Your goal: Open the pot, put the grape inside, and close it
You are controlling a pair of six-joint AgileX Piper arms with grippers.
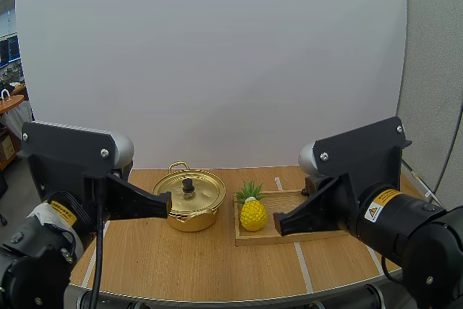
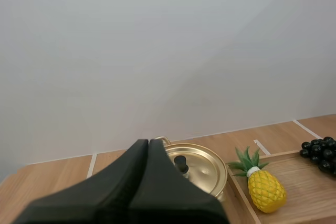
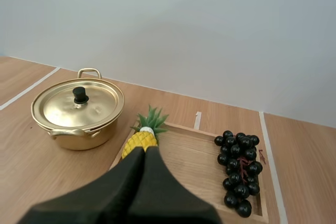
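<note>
Grapes [image 3: 239,174] lie at the right end of the wooden tray [image 3: 191,158], pineapple [image 1: 253,213] at its left end. Pot [image 1: 189,219] just beside the tray, lid [image 1: 200,192] on. Left gripper [image 1: 167,204] clenched, empty, near the pot. Right gripper [image 1: 278,223] clenched, empty, over the tray.

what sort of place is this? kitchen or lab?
Most likely a lab test bench, not a kitchen: a wooden table with white tape lines, a plain white board behind it, and staged props, a lidded pot beside a tray holding a pineapple and grapes.
</note>
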